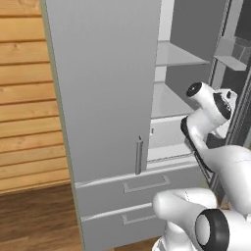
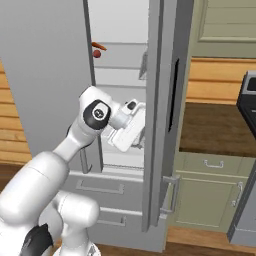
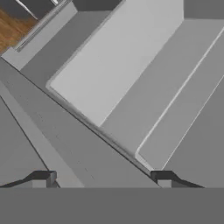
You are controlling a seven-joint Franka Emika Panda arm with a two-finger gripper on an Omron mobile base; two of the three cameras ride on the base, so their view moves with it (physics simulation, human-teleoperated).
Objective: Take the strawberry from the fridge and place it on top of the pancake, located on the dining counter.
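The fridge (image 1: 105, 88) stands with its left door shut and its right side open, showing pale shelves. The strawberry (image 2: 96, 53), a tiny dark red fruit, lies on an upper shelf at the interior's left edge. My gripper (image 2: 132, 132) is at the inner side of the open right door, well below and to the right of the strawberry. In the hand view the gripper (image 3: 104, 179) is open, its fingertips (image 3: 43, 177) wide apart with nothing between them, facing bare shelf surfaces. The pancake and the dining counter are out of view.
A thin orange-red stick-like item (image 2: 101, 46) lies just above the strawberry. The open fridge door (image 2: 161, 100) stands edge-on close to the hand's right. Two drawers (image 1: 142, 185) sit below. Pale green cabinets (image 2: 210, 190) and a dark appliance (image 2: 248, 100) are to the right.
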